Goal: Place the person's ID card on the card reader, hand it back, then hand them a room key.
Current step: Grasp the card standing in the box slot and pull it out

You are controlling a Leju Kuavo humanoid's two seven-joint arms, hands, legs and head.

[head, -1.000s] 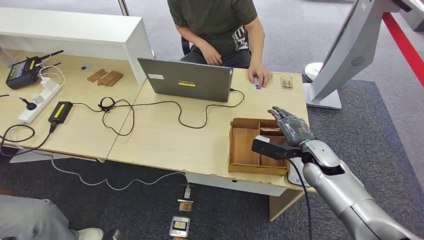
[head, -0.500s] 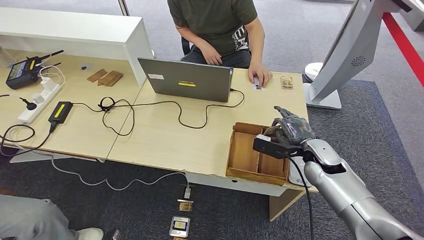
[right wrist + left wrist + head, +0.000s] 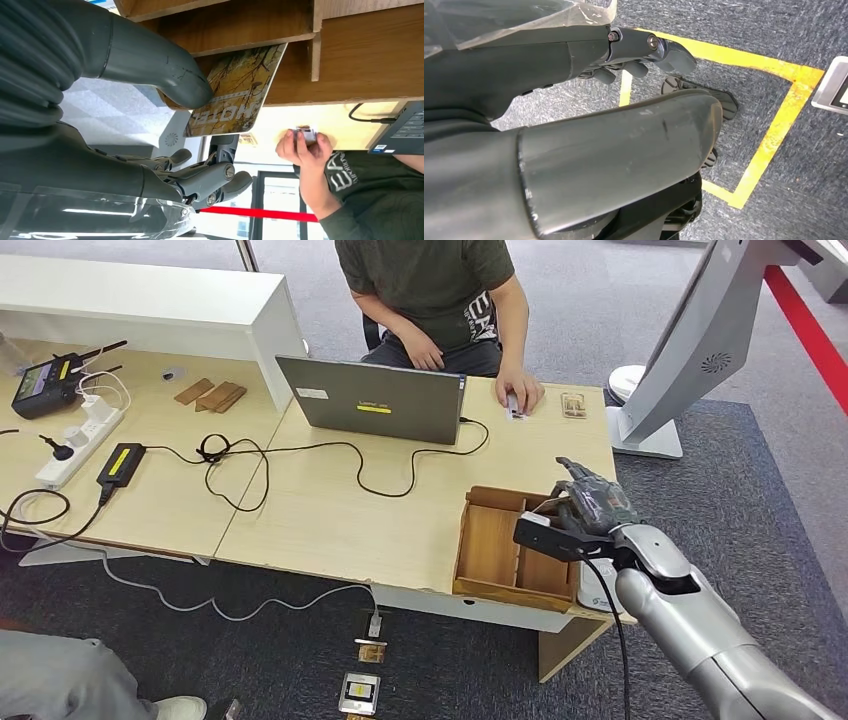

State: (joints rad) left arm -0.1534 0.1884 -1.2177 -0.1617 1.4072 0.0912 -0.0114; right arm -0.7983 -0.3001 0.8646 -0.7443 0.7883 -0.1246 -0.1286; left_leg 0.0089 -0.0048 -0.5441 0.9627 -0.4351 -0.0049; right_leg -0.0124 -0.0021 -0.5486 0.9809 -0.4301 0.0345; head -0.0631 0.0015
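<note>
**Desk, tray and key card**

Surface: pale desk (image 3: pixel 330 510) on grey carpet; laptop (image 3: pixel 372 400), cables, power strip (image 3: pixel 80 445). Person (image 3: pixel 430 290) seated behind, hand (image 3: pixel 520 390) on a small card at the far edge. Wooden tray (image 3: pixel 495 540) at the near right corner, close to the desk's front and right edges. Right hand (image 3: pixel 585 505) over the tray's right compartment, thumb and fingers pinching the key card (image 3: pixel 235 95). Left hand (image 3: pixel 644 55) hangs over floor, fingers curled, holding nothing.

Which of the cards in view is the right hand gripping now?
The hotel room key, pinched by the right hand over the wooden tray; the other card lies under the person's hand.
</note>
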